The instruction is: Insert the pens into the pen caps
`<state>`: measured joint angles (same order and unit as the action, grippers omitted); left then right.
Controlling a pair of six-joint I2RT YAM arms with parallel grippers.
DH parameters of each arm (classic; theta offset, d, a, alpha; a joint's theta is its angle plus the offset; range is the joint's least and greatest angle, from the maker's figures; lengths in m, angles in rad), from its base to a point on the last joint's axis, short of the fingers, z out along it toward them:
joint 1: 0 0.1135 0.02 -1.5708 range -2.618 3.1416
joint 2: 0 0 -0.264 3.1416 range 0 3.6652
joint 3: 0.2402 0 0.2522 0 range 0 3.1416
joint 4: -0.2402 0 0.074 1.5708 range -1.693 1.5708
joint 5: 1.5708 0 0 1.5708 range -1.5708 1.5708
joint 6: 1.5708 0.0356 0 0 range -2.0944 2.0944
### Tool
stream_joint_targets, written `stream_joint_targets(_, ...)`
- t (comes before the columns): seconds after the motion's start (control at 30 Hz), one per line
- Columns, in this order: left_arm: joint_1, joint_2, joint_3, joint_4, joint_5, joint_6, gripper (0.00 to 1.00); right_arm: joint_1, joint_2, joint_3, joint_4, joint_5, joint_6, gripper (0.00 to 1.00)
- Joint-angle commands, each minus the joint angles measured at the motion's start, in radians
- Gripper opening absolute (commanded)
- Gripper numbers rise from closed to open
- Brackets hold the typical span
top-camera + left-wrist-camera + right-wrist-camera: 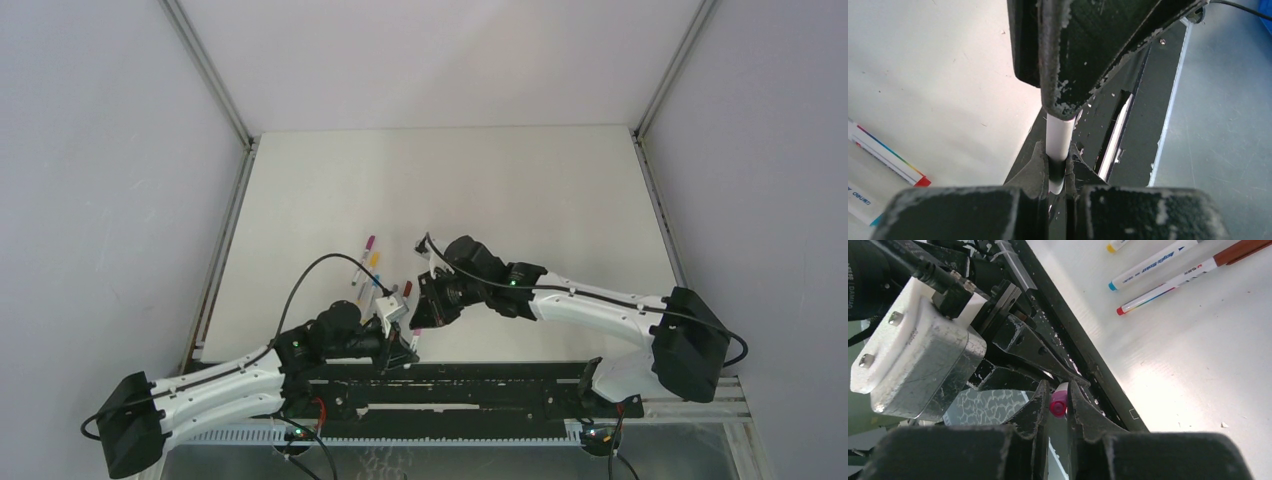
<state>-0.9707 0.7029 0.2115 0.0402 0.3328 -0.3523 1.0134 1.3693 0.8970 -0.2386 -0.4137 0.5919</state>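
My left gripper (1057,167) is shut on the white barrel of a pen (1058,145), which runs up between the jaws to my right gripper's black fingers (1083,50). My right gripper (1058,402) is shut on a magenta pen cap (1058,406); the pen's white barrel (1062,386) shows right behind the cap, in line with it. I cannot tell how deep the pen sits in the cap. In the top view both grippers, left (403,343) and right (430,308), meet tip to tip above the table's near edge.
Several other pens (368,268) lie in a loose group on the white table just beyond the grippers; they also show in the right wrist view (1158,262) and the left wrist view (888,155). The black base rail (470,385) runs along the near edge.
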Motion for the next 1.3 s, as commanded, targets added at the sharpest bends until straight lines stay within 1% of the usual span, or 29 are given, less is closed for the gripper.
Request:
stream_joint_targets(0.0,0.081,-0.059,0.235,0.468,-0.174,0.024,0.0,0.151,0.069,-0.051,-0.291,-0.346,-0.03,0.0)
stream_joint_targets(0.23,0.099,-0.06,0.245,0.449,-0.161,0.058,0.0,0.156,0.082,-0.052,-0.333,-0.378,-0.063,0.0)
stream_joint_targets(0.5,0.102,-0.036,0.26,0.469,-0.149,0.064,0.0,0.162,0.107,-0.064,-0.263,-0.354,-0.014,0.0)
stream_joint_targets(0.6,0.102,-0.018,0.275,0.41,-0.157,0.085,0.0,0.135,0.074,-0.063,-0.268,-0.308,-0.003,0.0)
stream_joint_targets(0.7,0.102,-0.005,0.278,0.294,-0.176,0.105,0.0,0.055,-0.006,-0.025,-0.318,-0.237,-0.03,0.0)
stream_joint_targets(0.73,0.102,-0.005,0.27,0.256,-0.184,0.106,0.0,0.026,-0.034,0.011,-0.351,-0.21,-0.059,0.03)
stream_joint_targets(0.77,0.102,-0.004,0.26,0.22,-0.191,0.108,0.0,-0.002,-0.064,0.041,-0.384,-0.181,-0.082,0.08)
stream_joint_targets(0.87,0.102,0.016,0.246,0.056,-0.216,0.11,0.0,-0.098,-0.151,0.123,-0.48,-0.101,-0.158,0.33)
stream_joint_targets(0.93,0.102,0.035,0.235,-0.017,-0.228,0.095,0.0,-0.168,-0.201,0.159,-0.499,-0.062,-0.195,0.44)
stream_joint_targets(0.97,0.102,0.046,0.228,-0.038,-0.232,0.078,0.0,-0.202,-0.224,0.17,-0.499,-0.049,-0.208,0.48)
stream_joint_targets(1.03,0.102,0.074,0.225,-0.075,-0.237,0.058,0.0,-0.266,-0.265,0.173,-0.488,-0.029,-0.221,0.52)
stream_joint_targets(1.1,0.102,0.119,0.25,-0.126,-0.237,0.05,0.01,-0.315,-0.292,0.171,-0.48,-0.002,-0.23,0.53)
stream_joint_targets(1.17,0.102,0.164,0.278,-0.163,-0.233,0.045,0.02,-0.342,-0.31,0.16,-0.467,0.027,-0.232,0.54)
stream_joint_targets(1.27,0.102,0.222,0.303,-0.168,-0.223,0.033,0.04,-0.365,-0.323,0.126,-0.437,0.06,-0.222,0.54)
